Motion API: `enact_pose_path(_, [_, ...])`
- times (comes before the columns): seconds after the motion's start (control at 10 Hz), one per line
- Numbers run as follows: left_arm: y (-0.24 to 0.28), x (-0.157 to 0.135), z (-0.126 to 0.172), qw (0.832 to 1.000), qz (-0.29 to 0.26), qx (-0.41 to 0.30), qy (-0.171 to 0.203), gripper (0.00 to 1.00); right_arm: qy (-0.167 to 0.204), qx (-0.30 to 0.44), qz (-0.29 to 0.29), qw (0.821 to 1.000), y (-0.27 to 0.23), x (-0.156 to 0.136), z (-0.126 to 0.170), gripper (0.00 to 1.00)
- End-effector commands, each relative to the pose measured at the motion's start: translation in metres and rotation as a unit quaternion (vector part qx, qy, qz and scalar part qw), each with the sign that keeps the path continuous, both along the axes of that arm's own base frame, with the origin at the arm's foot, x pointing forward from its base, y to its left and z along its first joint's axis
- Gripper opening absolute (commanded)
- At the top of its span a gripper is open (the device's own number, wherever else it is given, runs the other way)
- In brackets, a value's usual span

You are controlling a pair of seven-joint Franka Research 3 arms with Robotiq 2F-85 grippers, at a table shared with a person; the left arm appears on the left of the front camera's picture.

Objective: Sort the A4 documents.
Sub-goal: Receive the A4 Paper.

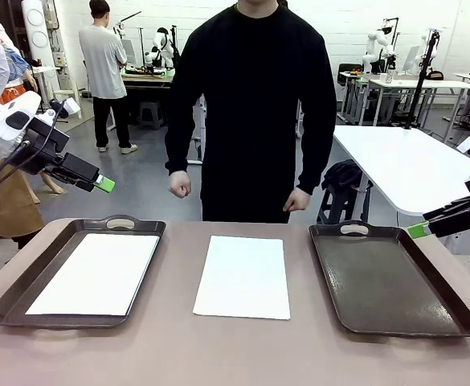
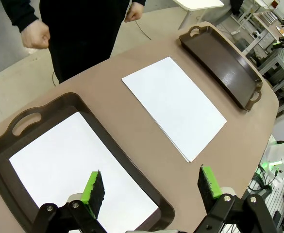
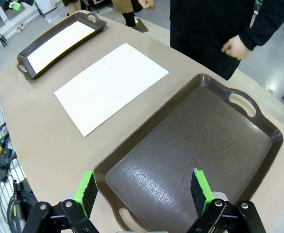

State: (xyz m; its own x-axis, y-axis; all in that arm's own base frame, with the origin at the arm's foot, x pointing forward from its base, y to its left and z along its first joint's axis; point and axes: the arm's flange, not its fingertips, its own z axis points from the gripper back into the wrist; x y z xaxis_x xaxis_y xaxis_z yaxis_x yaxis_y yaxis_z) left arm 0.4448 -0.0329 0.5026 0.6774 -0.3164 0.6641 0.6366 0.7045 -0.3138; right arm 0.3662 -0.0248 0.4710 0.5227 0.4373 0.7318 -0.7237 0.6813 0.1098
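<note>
On the brown worktop (image 1: 218, 354) two dark brown handled trays sit either side of a loose pile of A4 documents (image 1: 243, 276). The pile lies flat on the bare worktop between the trays, apart from both, with its long side running away from the robot. In the left wrist view, more than one sheet edge shows at its near corner.

The left tray (image 1: 38, 277) holds a single white A4 sheet (image 1: 94, 273) lying flat on its floor and covering most of it. The right tray (image 1: 387, 281) shows its glossy, scuffed dark floor.

The left gripper (image 2: 151, 182) hangs above the near end of the left tray with its jaws spread wide and nothing between the green pads. The right gripper (image 3: 144, 187) hangs over the near end of the right tray, also wide open and holding nothing. Neither gripper touches paper or tray.

A person in a black top (image 1: 251, 104) stands at the far edge of the worktop, facing the robot. One hand (image 1: 180, 185) and the other hand (image 1: 297, 199) are curled loosely at hip height, behind the worktop's far edge and off the paper.
</note>
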Motion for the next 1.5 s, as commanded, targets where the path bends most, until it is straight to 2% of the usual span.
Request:
enact_pose_path(0.0, [0.0005, -0.0005, 0.0017, 1.000, -0.001, -0.003, -0.002, 1.00, -0.006, 0.009, 0.009, 1.000, 0.0004, 0.0040, -0.0020, 1.00])
enact_pose_path(1.4, [0.0005, -0.0005, 0.0017, 1.000, -0.001, -0.003, -0.002, 1.00, -0.006, 0.009, 0.009, 1.000, 0.0004, 0.0040, -0.0020, 1.00])
